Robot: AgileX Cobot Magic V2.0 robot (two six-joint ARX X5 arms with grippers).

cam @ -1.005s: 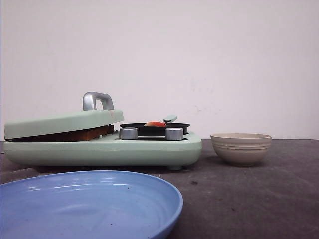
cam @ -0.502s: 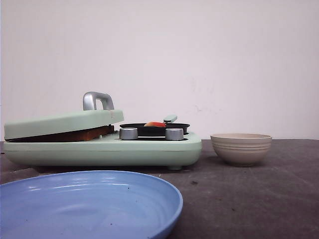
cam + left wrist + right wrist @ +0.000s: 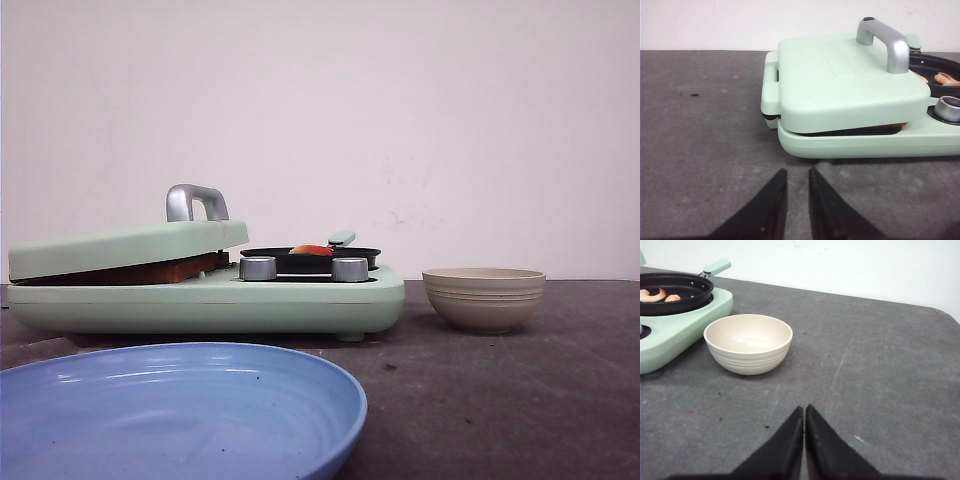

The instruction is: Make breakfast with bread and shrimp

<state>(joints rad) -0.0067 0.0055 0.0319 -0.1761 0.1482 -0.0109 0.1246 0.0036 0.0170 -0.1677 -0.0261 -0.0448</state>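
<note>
The bread [image 3: 150,270] shows only as a brown crust edge, clamped under the nearly shut lid [image 3: 125,247] of the mint-green breakfast maker [image 3: 210,300]. A thin strip of the bread shows in the left wrist view [image 3: 892,125]. The shrimp [image 3: 311,250] lie in the small black pan [image 3: 310,257] on the maker's right side. They also show in the right wrist view [image 3: 652,294] and the left wrist view [image 3: 946,78]. My left gripper [image 3: 797,171] is empty, its jaws slightly apart, low over the table in front of the maker. My right gripper [image 3: 804,408] is shut and empty, near the beige bowl [image 3: 748,342].
A large blue plate [image 3: 180,410] lies at the front left. The beige bowl [image 3: 484,298] stands empty to the right of the maker. The lid has a silver handle [image 3: 885,40]. Two silver knobs [image 3: 258,268] sit in front of the pan. The pan's handle [image 3: 716,267] sticks out.
</note>
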